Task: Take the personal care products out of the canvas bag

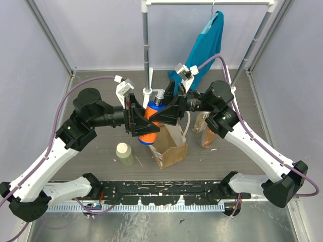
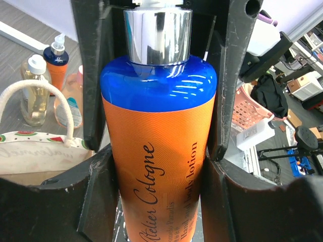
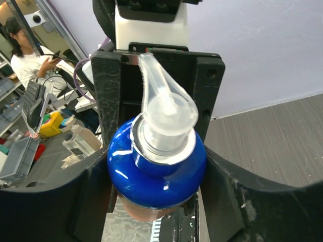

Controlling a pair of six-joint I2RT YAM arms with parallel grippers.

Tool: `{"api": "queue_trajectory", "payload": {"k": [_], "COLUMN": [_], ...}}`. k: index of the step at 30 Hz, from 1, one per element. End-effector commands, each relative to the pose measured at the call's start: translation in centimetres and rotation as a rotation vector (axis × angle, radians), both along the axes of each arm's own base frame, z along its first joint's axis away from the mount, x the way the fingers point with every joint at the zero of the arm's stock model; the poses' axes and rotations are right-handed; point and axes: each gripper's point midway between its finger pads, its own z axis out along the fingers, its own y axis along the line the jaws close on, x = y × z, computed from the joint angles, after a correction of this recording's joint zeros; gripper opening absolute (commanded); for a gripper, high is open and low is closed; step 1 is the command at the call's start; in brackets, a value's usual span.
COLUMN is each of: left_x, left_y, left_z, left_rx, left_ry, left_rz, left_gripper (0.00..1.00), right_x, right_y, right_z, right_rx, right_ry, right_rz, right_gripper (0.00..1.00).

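A pump bottle [image 1: 149, 126] with an orange body, blue shoulder and clear pump head hangs tilted in the air just left of and above the canvas bag [image 1: 170, 147]. My left gripper [image 1: 137, 121] is shut on its orange body [image 2: 159, 166]. My right gripper [image 1: 169, 112] is closing round its blue shoulder [image 3: 156, 171] from the other side. The tan bag stands open on the table, and its cream handle [image 2: 20, 89] shows in the left wrist view. A pale yellow-green bottle [image 1: 124, 154] with a wide white cap stands left of the bag. Amber bottles [image 1: 206, 128] stand to its right.
A teal garment [image 1: 204, 48] hangs on a white rack whose pole [image 1: 146, 50] stands just behind the grippers. Grey walls close the table at the back and sides. In the left wrist view, several small bottles [image 2: 34, 91] stand beyond the bag.
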Motion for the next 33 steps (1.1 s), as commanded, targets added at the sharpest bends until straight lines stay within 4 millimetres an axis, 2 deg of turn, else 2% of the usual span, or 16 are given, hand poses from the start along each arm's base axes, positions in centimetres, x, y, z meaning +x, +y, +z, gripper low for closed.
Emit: {"api": "queue_trajectory", "payload": {"k": [1,3,5,9,10,11,12,14,15,16,17,22,24,27,31,33], "left_x": [-1.0,-0.9,-0.9,-0.8,-0.7,-0.7,-0.5,-0.5,-0.4,-0.3,-0.4,0.4,0.7,2.0,4.7,5.4], "left_y": [0.2,0.1,0.1,0.1,0.2,0.2,0.3,0.5,0.5,0.7,0.8,2.2,3.2,5.6,9.3,10.4], "left_z": [4.7,4.5,4.3,3.9,3.8,3.9,3.8,3.6,3.3,3.1,2.9,0.9,0.1,-1.1,-2.6,-3.2], "left_rx": [-0.121,-0.12,-0.122,-0.121,-0.118,-0.117,-0.114,-0.105,-0.098,-0.091,-0.085,0.004,0.044,0.112,0.212,0.25], "left_ry": [-0.103,-0.093,-0.084,-0.077,-0.073,-0.074,-0.069,-0.064,-0.057,-0.053,-0.053,-0.037,-0.043,-0.05,-0.029,-0.026], "left_rz": [-0.038,-0.036,-0.033,-0.025,-0.02,-0.013,0.001,0.013,0.024,0.032,0.035,0.135,0.197,0.352,0.615,0.686], "left_gripper": [0.0,0.0,0.0,0.0,0.03,0.13,0.3,0.45,0.59,0.85,0.99,0.99,0.99,0.99,0.99,0.99], "right_x": [-0.6,-0.5,-0.6,-0.7,-0.7,-0.7,-0.7,-0.6,-0.5,-0.3,-0.1,2.2,3.5,6.4,10.6,12.2], "right_y": [-0.3,-0.3,-0.4,-0.6,-0.6,-0.7,-0.7,-0.8,-0.8,-0.9,-0.9,-1.7,-2.6,-4.7,-8.6,-10.5], "right_z": [2.9,3.2,3.6,4.7,4.8,5.1,5.3,5.4,5.6,5.6,5.5,5.3,5.7,4.9,1.8,0.1], "right_rx": [0.052,0.062,0.075,0.098,0.1,0.104,0.108,0.109,0.108,0.105,0.096,0.023,-0.013,-0.107,-0.283,-0.343], "right_ry": [-0.087,-0.096,-0.104,-0.118,-0.118,-0.119,-0.12,-0.123,-0.121,-0.127,-0.131,-0.159,-0.173,-0.173,-0.137,-0.117], "right_rz": [-0.006,-0.015,-0.021,-0.029,-0.029,-0.03,-0.033,-0.042,-0.054,-0.069,-0.081,-0.241,-0.33,-0.525,-0.84,-0.968], "right_gripper": [0.63,0.46,0.41,0.19,0.15,0.13,0.11,0.08,0.08,0.08,0.08,0.08,0.08,0.08,0.08,0.08]}}
